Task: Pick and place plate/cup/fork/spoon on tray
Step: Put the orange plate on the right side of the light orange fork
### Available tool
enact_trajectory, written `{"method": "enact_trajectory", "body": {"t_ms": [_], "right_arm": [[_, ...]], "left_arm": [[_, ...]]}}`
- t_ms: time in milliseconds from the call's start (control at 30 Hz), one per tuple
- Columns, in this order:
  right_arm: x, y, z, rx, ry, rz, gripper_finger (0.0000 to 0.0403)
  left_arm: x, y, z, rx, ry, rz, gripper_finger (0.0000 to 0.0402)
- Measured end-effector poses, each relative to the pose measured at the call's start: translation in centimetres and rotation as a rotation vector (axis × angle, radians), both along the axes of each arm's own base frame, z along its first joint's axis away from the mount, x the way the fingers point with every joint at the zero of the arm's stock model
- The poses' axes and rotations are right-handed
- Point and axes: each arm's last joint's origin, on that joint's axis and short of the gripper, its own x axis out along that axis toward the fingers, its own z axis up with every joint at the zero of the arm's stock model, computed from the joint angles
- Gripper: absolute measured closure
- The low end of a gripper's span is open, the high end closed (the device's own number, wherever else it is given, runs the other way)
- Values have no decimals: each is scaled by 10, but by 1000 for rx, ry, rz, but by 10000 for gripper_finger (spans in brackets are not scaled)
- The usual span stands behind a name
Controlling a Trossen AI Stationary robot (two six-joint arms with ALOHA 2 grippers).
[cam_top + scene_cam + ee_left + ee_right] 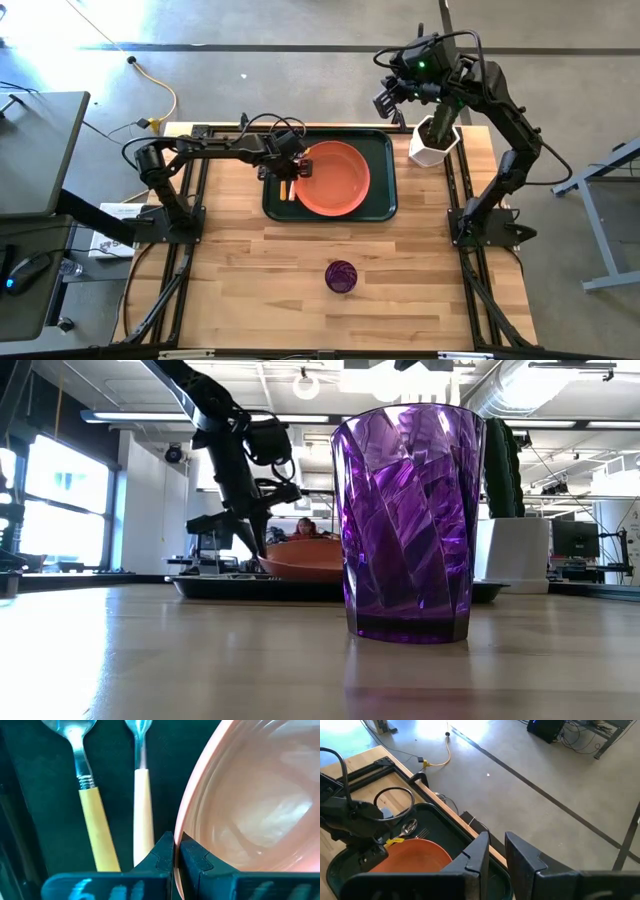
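The orange-salmon plate [335, 178] lies in the dark green tray [382, 140], right of the tray's middle. The spoon [87, 795] and the fork [141, 795], with yellow and pale cream handles, lie side by side on the tray floor left of the plate. My left gripper [176, 840] is over the tray at the plate's left rim, shut on it. The purple cup [341, 276] stands upright on the wooden table near the front edge and fills the low view [405, 520]. My right gripper [497, 845] is open and empty, raised beyond the tray's far right corner. My left gripper pinches the plate's left rim [181, 827] between its two fingers, one finger inside the plate and one outside it. The fingers come from above, pointing down. The plate is tilted in the low view [305, 558], its left rim held up by the gripper.
A white planter with a green cactus [433, 140] stands right of the tray, below my right arm. Black frame rails [200, 200] run along the table's left and right sides. Bare wood lies between the tray and the cup.
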Motion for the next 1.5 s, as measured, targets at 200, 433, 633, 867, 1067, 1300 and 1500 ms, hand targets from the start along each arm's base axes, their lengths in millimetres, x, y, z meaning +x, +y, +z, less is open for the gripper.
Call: {"method": "enact_trajectory", "body": {"t_ms": [200, 433, 633, 867, 1067, 1300, 1500], "right_arm": [[0, 0, 0, 2, -3, -2, 350], [0, 0, 0, 1, 0, 0, 350], [0, 0, 0, 1, 1, 0, 350], [0, 0, 0, 1, 1, 0, 350], [0, 0, 0, 0, 1, 0, 350], [0, 0, 0, 1, 2, 0, 350], [0, 0, 0, -4, 10, 6, 350]], "left_arm": [[6, 2, -16, -23, 8, -25, 401], [5, 4, -15, -19, 12, -25, 399], [8, 8, -14, -2, -33, -38, 382], [8, 7, -14, -19, -42, -50, 377], [7, 9, -14, -16, -40, -48, 376], [7, 9, -13, -10, -44, -83, 376], [7, 10, -14, -1, -38, -80, 376]]}}
